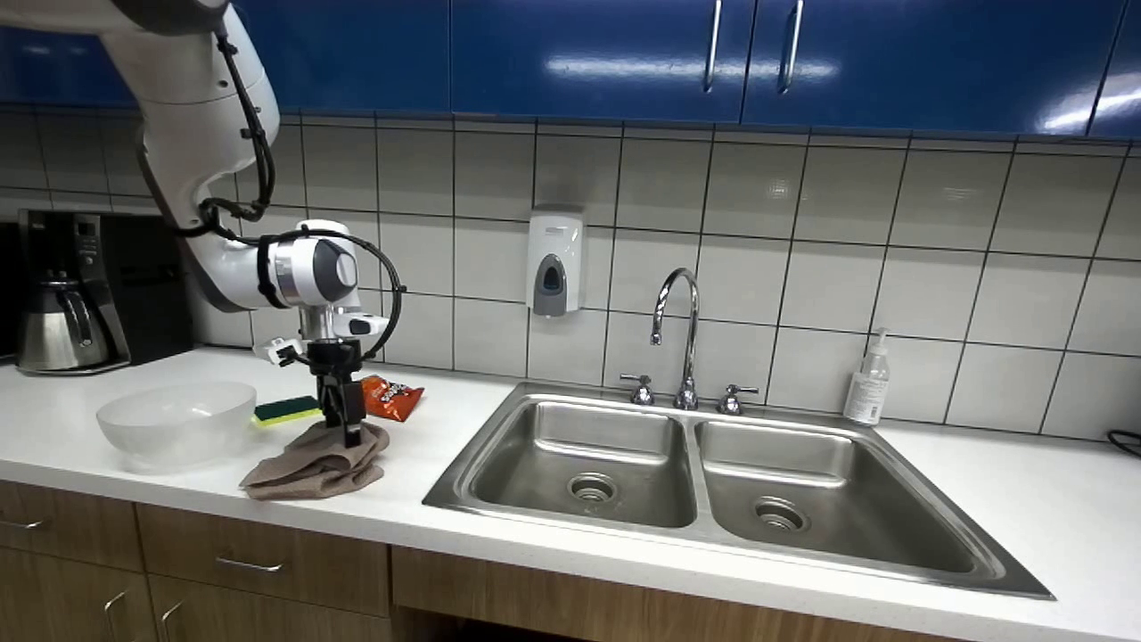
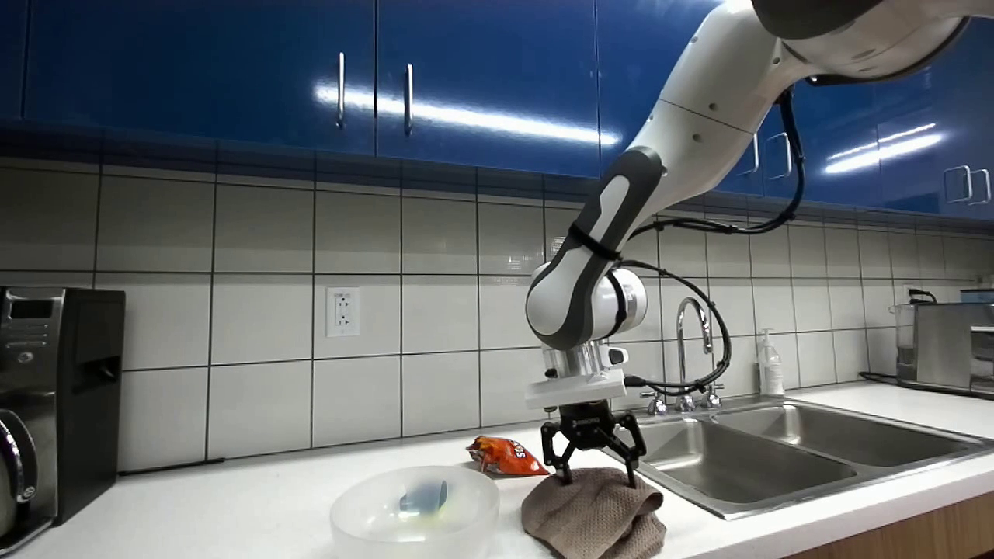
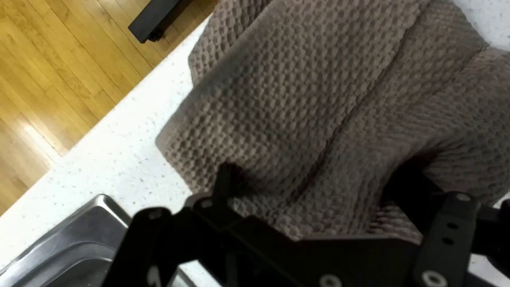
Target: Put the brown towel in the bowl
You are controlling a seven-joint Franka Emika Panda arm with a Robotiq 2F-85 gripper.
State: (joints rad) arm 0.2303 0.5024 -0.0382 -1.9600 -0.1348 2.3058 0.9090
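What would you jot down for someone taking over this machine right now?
End effector: open, pointing down, astride part of the brown towel.
Where things are: the brown towel lies crumpled on the counter; the bowl stands upright beside it.
Done: reaching the brown towel.
Left: grip it, lift it, lower it into the bowl, let go.

The towel is waffle-patterned brown, the bowl milky white
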